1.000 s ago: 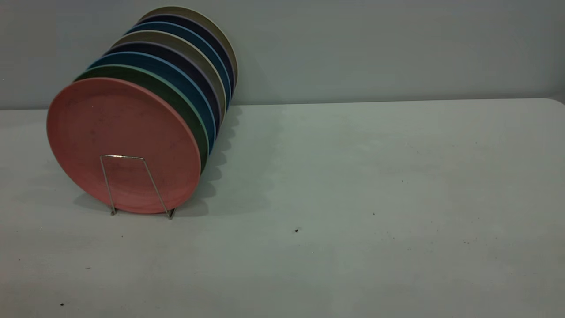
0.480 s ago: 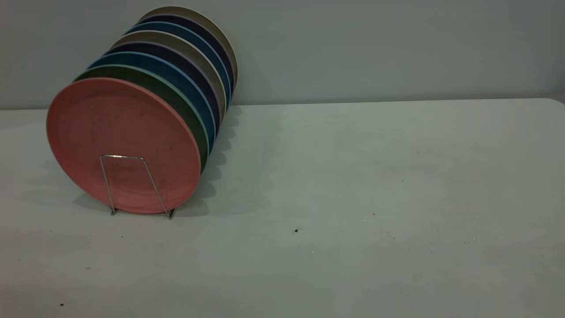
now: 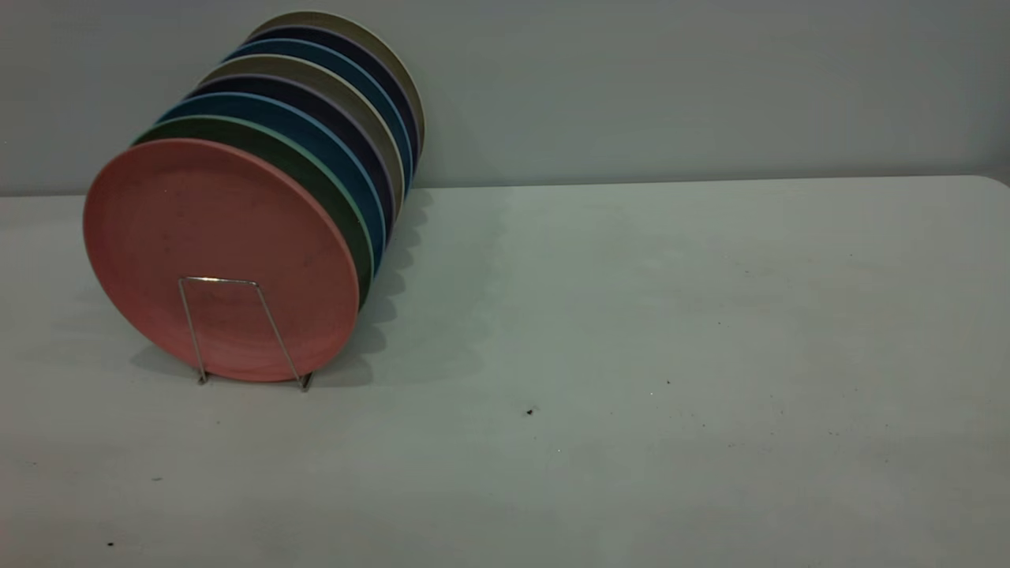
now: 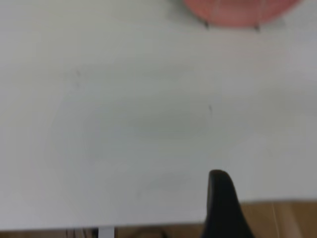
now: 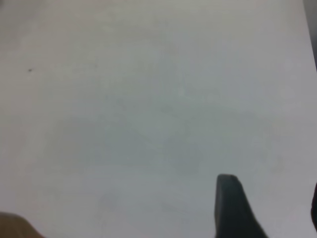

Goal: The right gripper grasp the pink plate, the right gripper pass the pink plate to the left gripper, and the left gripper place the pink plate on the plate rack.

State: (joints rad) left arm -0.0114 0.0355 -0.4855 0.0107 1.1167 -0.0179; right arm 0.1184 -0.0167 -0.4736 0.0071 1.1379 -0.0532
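The pink plate (image 3: 213,237) stands upright at the front of the plate rack (image 3: 192,335), behind the rack's front wire loop. Neither gripper shows in the exterior view. In the left wrist view one black finger (image 4: 221,203) of the left gripper (image 4: 270,196) hangs over the table's near edge, far from the pink plate (image 4: 237,11); nothing is beside it, so the jaws stand apart and empty. In the right wrist view the right gripper (image 5: 271,201) shows one finger (image 5: 230,206) and a sliver of the other, open and empty over bare table.
Behind the pink plate the rack holds a green plate (image 3: 316,170) and several blue, dark and beige plates (image 3: 359,102), leaning back toward the wall. The grey table (image 3: 631,315) stretches to the right. Wooden floor (image 4: 282,218) shows past the table edge.
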